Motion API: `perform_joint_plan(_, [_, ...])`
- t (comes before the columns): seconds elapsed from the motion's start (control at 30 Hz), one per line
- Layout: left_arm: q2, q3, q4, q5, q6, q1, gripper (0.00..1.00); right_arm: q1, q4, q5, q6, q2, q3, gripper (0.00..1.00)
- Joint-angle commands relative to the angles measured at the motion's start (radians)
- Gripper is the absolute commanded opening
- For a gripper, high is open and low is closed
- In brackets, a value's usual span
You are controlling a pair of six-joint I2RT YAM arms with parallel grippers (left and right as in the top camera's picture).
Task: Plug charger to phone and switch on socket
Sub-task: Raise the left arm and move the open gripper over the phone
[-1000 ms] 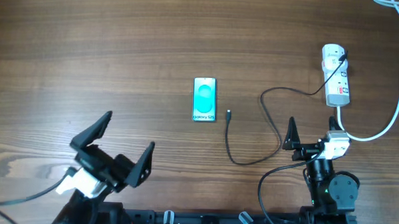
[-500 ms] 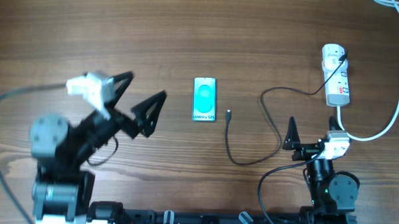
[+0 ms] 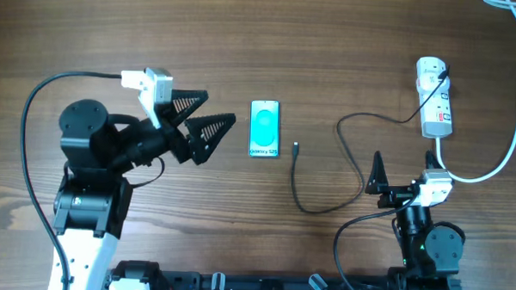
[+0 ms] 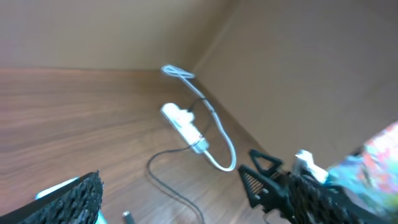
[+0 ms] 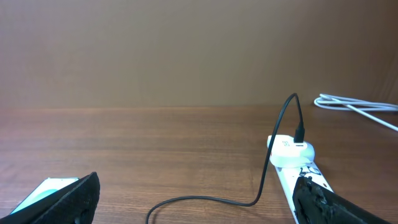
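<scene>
The phone [image 3: 265, 128] lies flat mid-table, cyan screen up; it also shows in the right wrist view [image 5: 43, 190]. The charger, a thin black cable [image 3: 360, 179], runs from the socket [image 3: 434, 99] in a loop to its plug tip [image 3: 296, 149], which lies free just right of the phone. The socket is at the far right with an adapter plugged in; it also shows in the wrist views [image 4: 183, 121] [image 5: 298, 163]. My left gripper [image 3: 220, 109] is open and empty, just left of the phone. My right gripper [image 3: 403, 170] is open and empty, in front of the socket.
A thick white cord [image 3: 498, 166] curves from the socket's near end out to the right edge and up to the back right corner. The left wrist view is blurred and shows the right arm's gripper [image 4: 267, 177] across the table.
My left arm has swung up from the front left edge toward the phone, its jaws now pointing at it. The right arm, phone and cable have not moved.
</scene>
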Motion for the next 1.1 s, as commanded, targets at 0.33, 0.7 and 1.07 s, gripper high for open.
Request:
perform_joint_plan(0.33, [0.243,0.410,-0.560,-0.652,0.188,-0.216,1.00,0.006,0.003,0.005,-0.012,-0.009,-0.001,1.00])
perform_joint_plan(0.7, [0.690,0.903,-1.086,-0.735,0.148,-0.283,1.00,0.006,0.003,0.005,-0.013,-0.009,-0.001,1.00])
perform_joint_plan(1.07, [0.729,0.903,-1.089,-0.624,-0.013,-0.306,1.00,0.006,0.003,0.005,-0.012,-0.009,-0.001,1.00])
